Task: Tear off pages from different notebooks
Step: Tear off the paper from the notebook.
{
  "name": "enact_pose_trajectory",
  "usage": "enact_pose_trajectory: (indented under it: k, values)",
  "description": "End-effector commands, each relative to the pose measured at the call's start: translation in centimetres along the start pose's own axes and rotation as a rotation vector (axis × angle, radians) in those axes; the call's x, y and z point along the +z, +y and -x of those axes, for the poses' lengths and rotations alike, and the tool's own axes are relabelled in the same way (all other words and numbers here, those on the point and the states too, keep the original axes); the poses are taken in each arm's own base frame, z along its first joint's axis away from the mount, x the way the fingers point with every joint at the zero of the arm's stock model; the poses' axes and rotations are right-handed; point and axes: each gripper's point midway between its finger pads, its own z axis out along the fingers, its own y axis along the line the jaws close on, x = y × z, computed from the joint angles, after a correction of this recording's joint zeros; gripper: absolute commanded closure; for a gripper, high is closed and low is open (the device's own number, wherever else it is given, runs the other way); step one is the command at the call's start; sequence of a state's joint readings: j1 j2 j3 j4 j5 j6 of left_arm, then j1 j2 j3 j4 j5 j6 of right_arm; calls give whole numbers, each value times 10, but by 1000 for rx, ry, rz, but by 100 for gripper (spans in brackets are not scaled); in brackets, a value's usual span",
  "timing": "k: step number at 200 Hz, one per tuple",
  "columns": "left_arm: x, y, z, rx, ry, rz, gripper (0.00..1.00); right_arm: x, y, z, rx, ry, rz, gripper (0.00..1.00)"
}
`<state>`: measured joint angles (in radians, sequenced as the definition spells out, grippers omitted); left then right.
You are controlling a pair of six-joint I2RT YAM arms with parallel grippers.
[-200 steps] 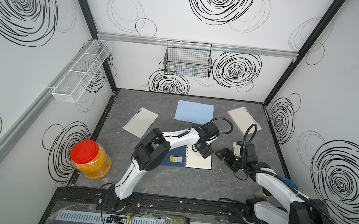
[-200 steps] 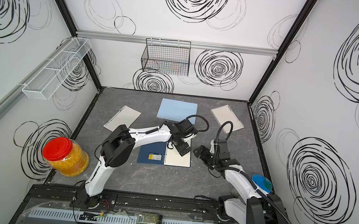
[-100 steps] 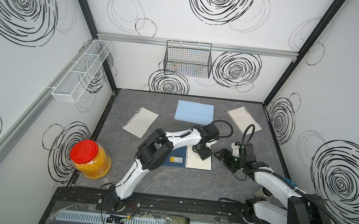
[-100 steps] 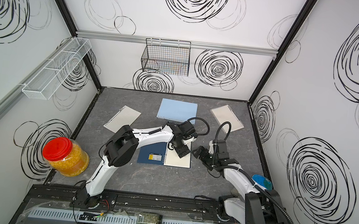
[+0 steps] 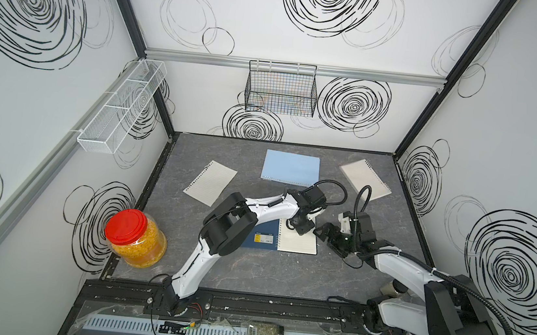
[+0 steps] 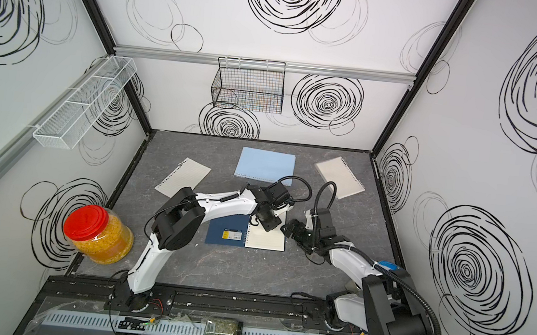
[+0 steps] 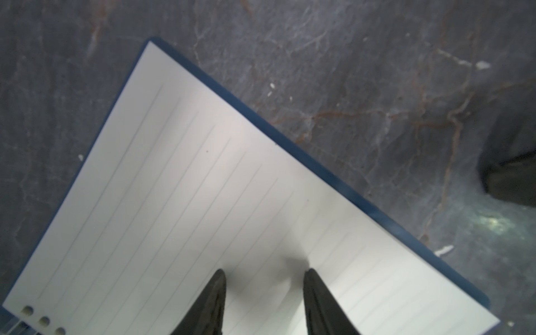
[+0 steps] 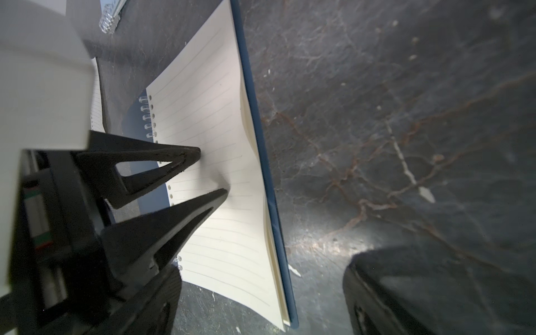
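Table (image 5: 249, 268) holds 3 notebooks (image 5: 291, 168), 1 loose page (image 5: 209, 182).

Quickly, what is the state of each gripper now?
Left gripper: fingers partly open, tips resting on the top page of the navy notebook.
Right gripper: open, holding nothing.

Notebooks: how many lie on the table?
3. A light-blue notebook at the back centre, a clear-covered notebook at the back right, an open navy notebook in the middle under the left gripper. None seems hidden.
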<state>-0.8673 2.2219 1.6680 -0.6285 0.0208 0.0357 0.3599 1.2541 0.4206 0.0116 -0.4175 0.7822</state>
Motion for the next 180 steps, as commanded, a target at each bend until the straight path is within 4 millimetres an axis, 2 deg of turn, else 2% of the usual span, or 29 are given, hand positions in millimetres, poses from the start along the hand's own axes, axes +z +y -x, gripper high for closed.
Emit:
enact_pose_trajectory:
  k: [1,38,57,95,180]
  values:
    - [55,0,-94,-35,297,-21,63,3,8,2,4,-4,13,10]
    - [55,-1,-99,-48,293,-33,76,5,13,2,2,1,29,12]
    - [56,-1,-100,-51,291,-35,87,5,18,3,-4,1,38,12]
    - [56,0,-102,-52,289,-38,98,5,23,3,-13,-1,49,14]
    - [59,-2,-104,-52,288,-47,100,1,38,4,-42,3,91,25]
